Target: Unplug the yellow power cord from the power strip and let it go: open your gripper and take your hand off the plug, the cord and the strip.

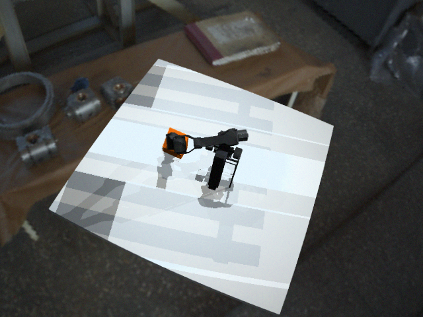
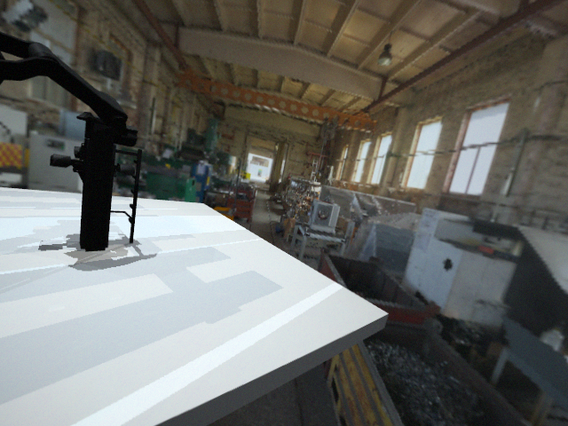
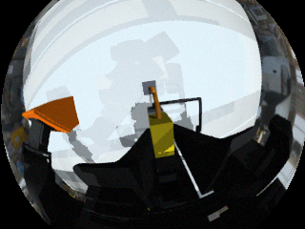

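Note:
The yellow plug [image 3: 162, 138] is at the lower middle of the wrist view, with a short orange-yellow cord [image 3: 155, 101] running up from it. My gripper [image 3: 161, 130] has its two black fingertips against the plug's left and right sides and appears shut on it. A tall black block [image 1: 217, 172] [image 2: 95, 197], apparently the power strip, stands upright on the table, with the arm's wrist at its top. The plug and fingertips cannot be made out in the top and exterior views. The plug's prongs and socket are hidden.
A thin black frame [image 1: 233, 174] [image 2: 133, 197] [image 3: 200, 114] stands beside the black block. The arm's orange base plate [image 1: 167, 149] [image 3: 62, 114] is to the left. A small grey square [image 3: 149, 88] is at the cord's far end. The white table top [image 1: 273, 218] [image 2: 275, 320] bears shadows.

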{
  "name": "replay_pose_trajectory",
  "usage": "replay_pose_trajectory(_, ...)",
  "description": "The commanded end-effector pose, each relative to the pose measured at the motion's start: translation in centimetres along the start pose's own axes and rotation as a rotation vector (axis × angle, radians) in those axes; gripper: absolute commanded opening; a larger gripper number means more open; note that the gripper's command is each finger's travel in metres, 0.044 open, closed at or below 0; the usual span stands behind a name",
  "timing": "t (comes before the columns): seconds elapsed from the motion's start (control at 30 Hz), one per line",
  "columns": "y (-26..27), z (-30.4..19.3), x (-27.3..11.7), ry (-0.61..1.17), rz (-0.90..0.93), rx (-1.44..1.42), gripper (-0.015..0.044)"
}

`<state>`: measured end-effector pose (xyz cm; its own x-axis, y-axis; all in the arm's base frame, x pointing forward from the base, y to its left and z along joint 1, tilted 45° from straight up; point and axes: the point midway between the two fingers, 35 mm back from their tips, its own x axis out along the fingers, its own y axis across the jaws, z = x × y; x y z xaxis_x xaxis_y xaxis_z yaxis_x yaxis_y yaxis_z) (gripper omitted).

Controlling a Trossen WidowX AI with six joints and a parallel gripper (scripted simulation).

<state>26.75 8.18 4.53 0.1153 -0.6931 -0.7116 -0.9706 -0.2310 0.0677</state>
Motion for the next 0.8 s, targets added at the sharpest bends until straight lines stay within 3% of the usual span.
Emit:
replay_pose_trajectory(0.0, 0.0, 0.0, 0.0, 0.000, -0.002, 0.002, 0.0048)
replay_pose_trajectory(0.23, 0.0, 0.0, 0.0, 0.000, -0.002, 0.002, 0.0002)
replay_pose_trajectory(0.77, -0.2, 2.2, -0.1, -0.002, -0.003, 0.000, 0.0000)
